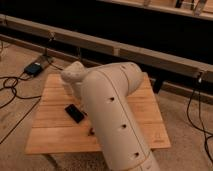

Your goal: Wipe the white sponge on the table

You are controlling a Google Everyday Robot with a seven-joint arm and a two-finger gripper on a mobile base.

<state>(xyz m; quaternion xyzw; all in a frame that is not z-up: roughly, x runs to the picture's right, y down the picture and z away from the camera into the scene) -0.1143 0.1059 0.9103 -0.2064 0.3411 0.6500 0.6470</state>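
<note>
My gripper, jaws together, sat hidden behind my arm (112,115) just right of the black slab (75,113); the white sponge's bearing was not visible.

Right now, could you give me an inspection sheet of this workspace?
Surface: table, light wooden plank top.
Job's things: white sponge not seen; the arm may hide it.
Clutter: black slab lying on the table.
Grippers: gripper shut, low over the table's middle, mostly hidden behind the arm.
Cables: black cables on the floor at left; another at right.
Surroundings: small box on the floor; long rail behind.
</note>
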